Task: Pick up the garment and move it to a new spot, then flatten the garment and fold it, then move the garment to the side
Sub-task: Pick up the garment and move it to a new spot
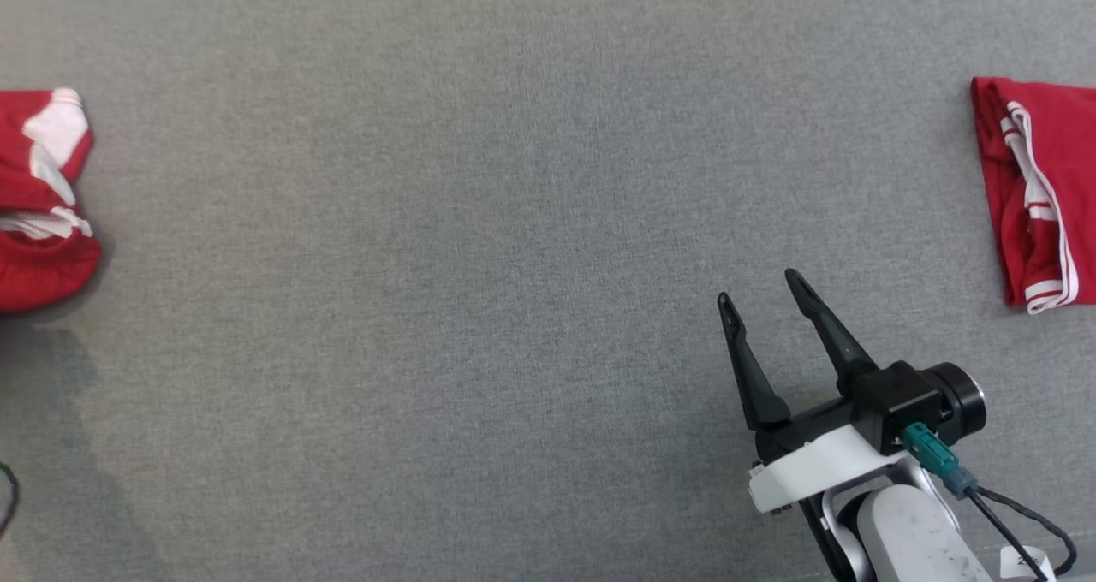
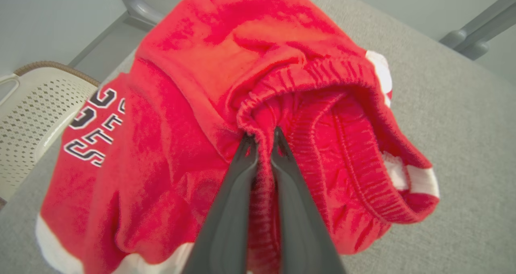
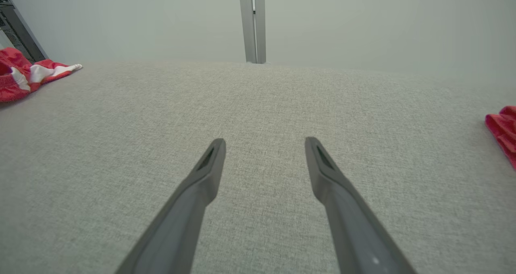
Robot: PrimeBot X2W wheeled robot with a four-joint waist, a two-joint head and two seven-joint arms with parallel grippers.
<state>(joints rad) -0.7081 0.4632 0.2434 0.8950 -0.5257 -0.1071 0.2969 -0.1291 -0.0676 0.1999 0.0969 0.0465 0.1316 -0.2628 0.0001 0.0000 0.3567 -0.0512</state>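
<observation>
The garment (image 1: 43, 197) is a crumpled pair of red shorts with white trim, lying at the far left edge of the grey cloth-covered table (image 1: 479, 222). In the left wrist view the garment (image 2: 193, 104) shows black-and-white lettering and an elastic waistband. My left gripper (image 2: 262, 135) is shut on a fold of that waistband. My right gripper (image 1: 759, 288) hovers open over bare table at the lower right, nothing between its fingers (image 3: 265, 141). From the right wrist view the garment (image 3: 24, 72) lies far off to the left.
A second red garment (image 1: 1040, 188), folded, lies at the table's far right edge, also red at the side of the right wrist view (image 3: 504, 129). A white perforated basket (image 2: 32, 113) stands beyond the table. Grey frame posts (image 3: 252, 24) rise behind it.
</observation>
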